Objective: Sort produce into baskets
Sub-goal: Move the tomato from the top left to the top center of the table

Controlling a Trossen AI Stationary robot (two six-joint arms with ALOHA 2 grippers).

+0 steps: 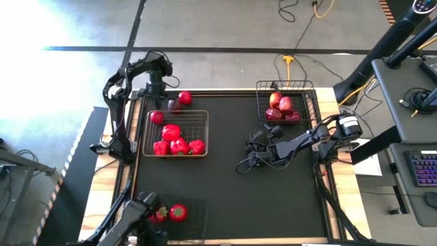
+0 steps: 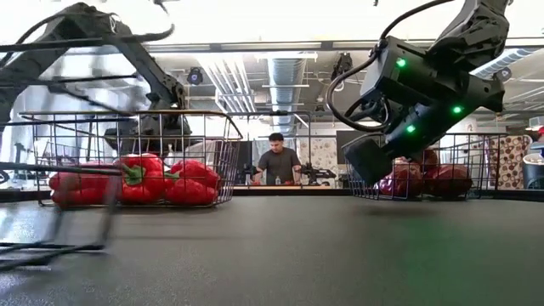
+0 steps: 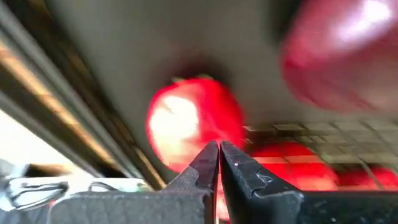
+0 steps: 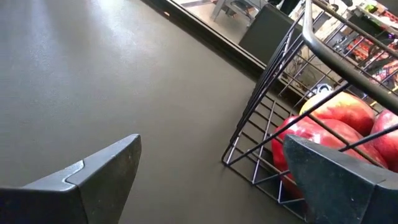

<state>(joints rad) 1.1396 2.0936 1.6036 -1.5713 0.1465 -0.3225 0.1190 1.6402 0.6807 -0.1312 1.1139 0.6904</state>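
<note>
My left gripper [image 3: 219,147] is shut and hangs at the table's far left corner [image 1: 166,104]. Its fingertips stand just in front of a round red tomato [image 3: 193,124], which sits at the far left corner of the left wire basket [image 1: 156,117]. A red apple [image 1: 184,98] lies on the table just beyond that basket. The left basket [image 1: 202,134] holds red bell peppers [image 1: 177,145]. The far right basket [image 1: 307,102] holds dark red apples [image 1: 283,106]. My right gripper [image 1: 254,147] is open and empty over the mat, near that basket's near left corner [image 4: 231,158]. My left gripper's shut fingertips [image 3: 208,155] stand right against the tomato's side in the left wrist view. I cannot tell whether they touch it.
A third basket [image 1: 194,208] at the near left corner holds two tomatoes [image 1: 176,212], partly under the arm base. The dark mat between the baskets is bare [image 1: 225,198]. A person [image 2: 276,161] stands in the room behind the table.
</note>
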